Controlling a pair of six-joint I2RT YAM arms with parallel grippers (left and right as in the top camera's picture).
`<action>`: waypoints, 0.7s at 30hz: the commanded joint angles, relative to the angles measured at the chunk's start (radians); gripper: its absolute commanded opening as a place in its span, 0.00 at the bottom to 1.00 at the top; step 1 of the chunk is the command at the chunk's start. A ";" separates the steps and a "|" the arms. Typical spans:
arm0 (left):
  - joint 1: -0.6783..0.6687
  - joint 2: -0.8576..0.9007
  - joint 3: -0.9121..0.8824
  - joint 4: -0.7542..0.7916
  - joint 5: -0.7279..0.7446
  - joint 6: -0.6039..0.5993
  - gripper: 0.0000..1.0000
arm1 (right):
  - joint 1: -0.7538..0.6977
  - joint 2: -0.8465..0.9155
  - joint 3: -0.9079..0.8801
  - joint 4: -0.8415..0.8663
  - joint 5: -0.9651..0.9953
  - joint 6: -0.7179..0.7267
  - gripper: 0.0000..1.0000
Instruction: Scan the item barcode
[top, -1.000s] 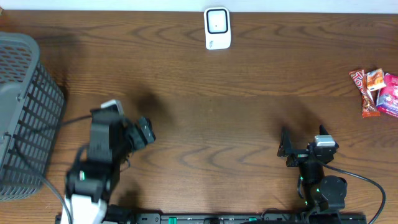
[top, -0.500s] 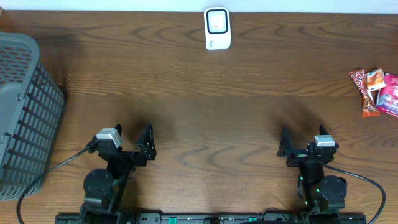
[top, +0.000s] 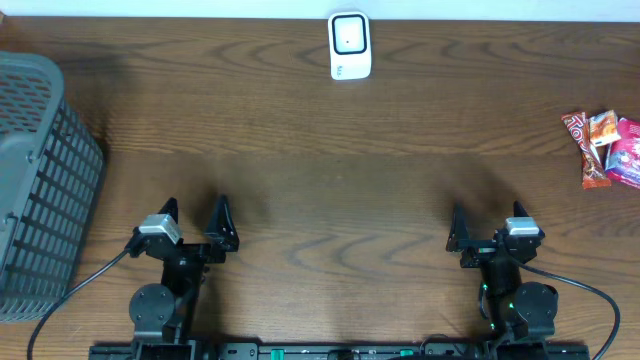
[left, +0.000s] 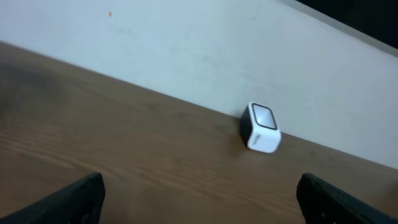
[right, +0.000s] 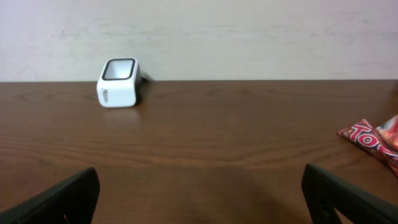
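Left hand sits at the near edge of the desk, left of centre, its jaws spread wide and holding nothing. Its two dark fingers show at the bottom corners of the left wrist view, with only bare wood between them. Right hand rests at the same near edge, right of centre, likewise released and empty, well apart from the left one.

Straight ahead of both, at the far edge of the desk near the middle, stands the white barcode scanner, its dark-rimmed window tilted upward, just in front of the pale wall.

Off at the far right edge of the desk lies a small heap of snack packets, red and pink wrappers overlapping, well apart from the right hand and the scanner.

On the far left stands a grey slatted basket.
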 joint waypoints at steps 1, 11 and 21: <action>0.012 -0.030 -0.046 0.040 0.039 0.124 0.98 | -0.006 -0.007 -0.002 -0.005 -0.005 0.014 0.99; 0.110 -0.030 -0.046 -0.018 0.051 0.264 0.98 | -0.006 -0.007 -0.002 -0.005 -0.005 0.014 0.99; 0.131 -0.030 -0.046 -0.118 0.047 0.406 0.98 | -0.006 -0.007 -0.002 -0.005 -0.005 0.014 0.99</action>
